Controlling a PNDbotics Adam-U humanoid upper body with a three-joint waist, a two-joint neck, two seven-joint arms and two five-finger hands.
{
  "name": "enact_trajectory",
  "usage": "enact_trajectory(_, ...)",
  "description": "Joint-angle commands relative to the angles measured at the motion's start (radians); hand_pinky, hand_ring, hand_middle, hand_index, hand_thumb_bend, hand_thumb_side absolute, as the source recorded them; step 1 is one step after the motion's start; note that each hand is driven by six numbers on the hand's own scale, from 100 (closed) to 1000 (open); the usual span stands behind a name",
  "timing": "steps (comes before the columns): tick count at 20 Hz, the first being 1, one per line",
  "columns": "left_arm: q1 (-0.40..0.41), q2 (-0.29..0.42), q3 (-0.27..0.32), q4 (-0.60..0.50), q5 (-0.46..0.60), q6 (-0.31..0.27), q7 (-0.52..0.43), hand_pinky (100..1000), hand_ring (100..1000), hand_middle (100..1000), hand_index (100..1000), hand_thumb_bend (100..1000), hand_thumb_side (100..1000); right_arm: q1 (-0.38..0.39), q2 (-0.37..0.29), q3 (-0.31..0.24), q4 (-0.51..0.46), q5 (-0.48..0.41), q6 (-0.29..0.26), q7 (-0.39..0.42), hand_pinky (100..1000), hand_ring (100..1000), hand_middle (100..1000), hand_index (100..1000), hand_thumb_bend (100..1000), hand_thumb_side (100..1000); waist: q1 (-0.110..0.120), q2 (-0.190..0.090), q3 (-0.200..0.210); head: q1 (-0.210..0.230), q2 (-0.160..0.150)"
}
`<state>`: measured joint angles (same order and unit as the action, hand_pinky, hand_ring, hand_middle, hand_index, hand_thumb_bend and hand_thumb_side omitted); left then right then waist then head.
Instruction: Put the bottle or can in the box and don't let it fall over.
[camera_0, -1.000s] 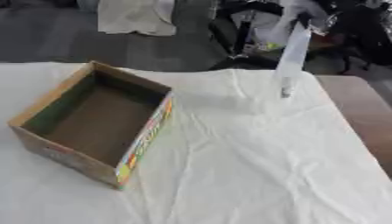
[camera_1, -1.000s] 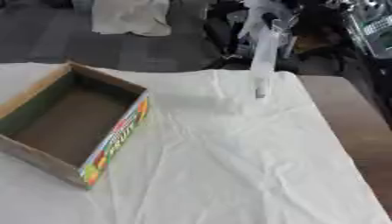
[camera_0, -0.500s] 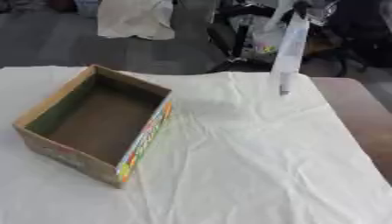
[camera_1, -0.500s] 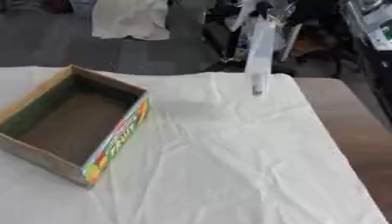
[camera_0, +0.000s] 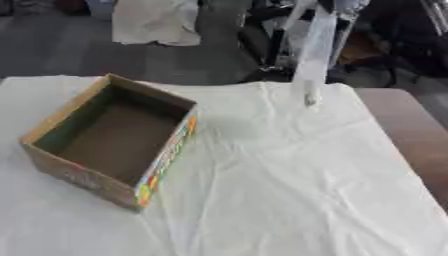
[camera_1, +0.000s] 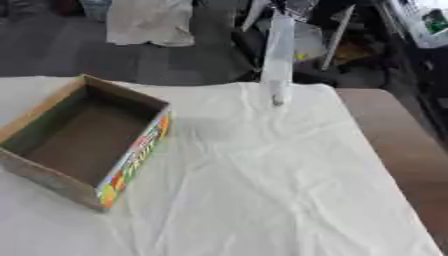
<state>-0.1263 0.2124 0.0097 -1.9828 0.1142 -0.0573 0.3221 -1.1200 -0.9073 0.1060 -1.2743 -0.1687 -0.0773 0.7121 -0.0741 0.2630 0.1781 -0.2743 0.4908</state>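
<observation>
Nearest the robot there is only rumpled white cloth (camera_0: 289, 200) spread over the table. Of the robot's hands only part of the right one shows, at the top edge of both eye views, so whether their fingers are spread or curled is not visible, and places cannot be given from a hand.

Moving further in, the cardboard box (camera_0: 166, 157) sits on the left half of the cloth. It is open at the top and turned at an angle, with its colourfully printed side wall facing right. Inside there is bare brown floor and nothing else, so the box is empty.

Farther on, at the far edge of the cloth and right of centre, well apart from the box, comes a long pale shape (camera_0: 313, 55). It is slim, partly see-through and close to upright, leaning a little. Its narrow lower end has a small dark tip in the air above the cloth. It may be the bottle, but that cannot be confirmed, and no other bottle or can shows. A strip of brown tabletop (camera_0: 411, 130) lies bare to its right.

By its position the robot's right arm looks the nearer one. The carry would then run leftward and nearer, with that long axis kept vertical so it lands standing in the box.

Beyond the table a pale sheet (camera_0: 153, 20) lies on the dark floor.
</observation>
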Motion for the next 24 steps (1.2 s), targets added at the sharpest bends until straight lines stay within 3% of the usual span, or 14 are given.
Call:
enact_trajectory(1, -0.007, 0.019, 0.001, -0.017, 0.003, -0.001, -0.003, 805, 465, 636, 721, 151, 792, -0.040, 0.000, 0.000, -0.021, -0.024, 0.028, 0.001, 800, 302, 463, 561, 100, 104, 0.001, -0.029, 0.000, 0.004, 0.009)
enact_trajectory(24, -0.008, 0.021, -0.005, -0.017, 0.011, 0.006, -0.011, 805, 461, 636, 721, 155, 791, -0.202, 0.203, 0.042, -0.026, -0.080, 0.104, 0.037, 812, 296, 463, 559, 100, 123, -0.023, -0.048, 0.033, 0.011, 0.023)
